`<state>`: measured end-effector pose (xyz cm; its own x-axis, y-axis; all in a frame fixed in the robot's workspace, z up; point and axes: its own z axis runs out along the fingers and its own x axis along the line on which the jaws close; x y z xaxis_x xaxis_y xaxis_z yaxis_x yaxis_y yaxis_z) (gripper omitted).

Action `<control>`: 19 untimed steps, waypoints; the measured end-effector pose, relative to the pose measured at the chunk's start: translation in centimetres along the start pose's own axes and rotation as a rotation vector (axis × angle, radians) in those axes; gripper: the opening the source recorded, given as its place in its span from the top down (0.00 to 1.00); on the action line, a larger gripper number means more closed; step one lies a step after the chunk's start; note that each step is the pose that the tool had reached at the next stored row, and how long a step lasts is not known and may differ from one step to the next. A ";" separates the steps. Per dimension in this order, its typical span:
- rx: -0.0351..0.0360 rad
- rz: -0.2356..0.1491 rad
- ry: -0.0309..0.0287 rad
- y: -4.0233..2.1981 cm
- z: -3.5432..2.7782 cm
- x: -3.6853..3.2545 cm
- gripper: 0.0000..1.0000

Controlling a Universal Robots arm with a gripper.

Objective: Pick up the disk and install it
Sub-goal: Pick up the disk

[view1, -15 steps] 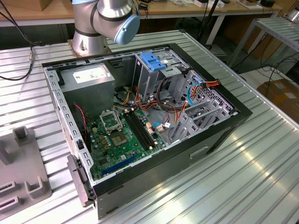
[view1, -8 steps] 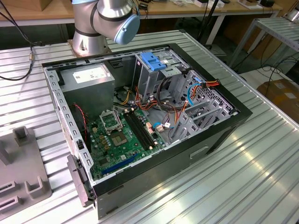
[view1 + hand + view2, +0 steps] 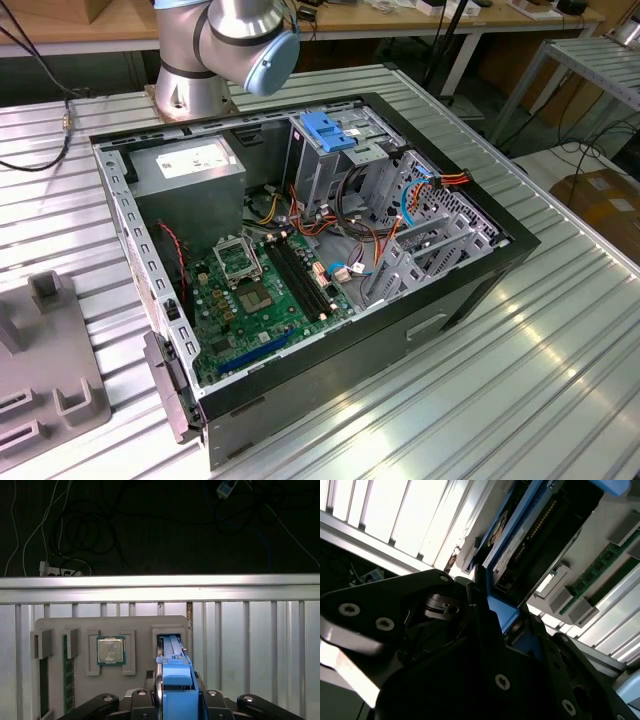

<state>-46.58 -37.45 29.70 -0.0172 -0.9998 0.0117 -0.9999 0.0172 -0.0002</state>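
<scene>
Gripping the disk [image 3: 176, 692] with closed jaws, I see its long axis run straight from them into the grey holder [image 3: 135, 623].

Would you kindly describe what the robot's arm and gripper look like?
The arm has silver-grey rounded joints, one with a pale blue round cap. The gripper is black and angular, with silver screw heads in both wrist views.

The exterior view looks down from high, well back, on the open computer case [image 3: 330, 375]; both wrist views sit close behind the gripper [image 3: 176, 690], sharing the disk [image 3: 172, 652] and the grey tray [image 3: 135, 622]
</scene>
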 end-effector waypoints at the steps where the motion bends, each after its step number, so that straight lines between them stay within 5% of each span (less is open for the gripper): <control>1: -0.0003 0.000 0.0002 0.00 -0.17 0.00 0.63; 2: -0.0001 0.000 0.0001 0.00 -0.30 0.00 0.63; 5: -0.0002 0.000 -0.0001 0.00 -3.82 0.04 0.63; 19: -0.0002 0.000 -0.0001 0.00 -5.98 0.07 0.63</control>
<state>-46.58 -37.45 35.68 -0.0172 -0.9998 0.0116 -0.9999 0.0172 0.0000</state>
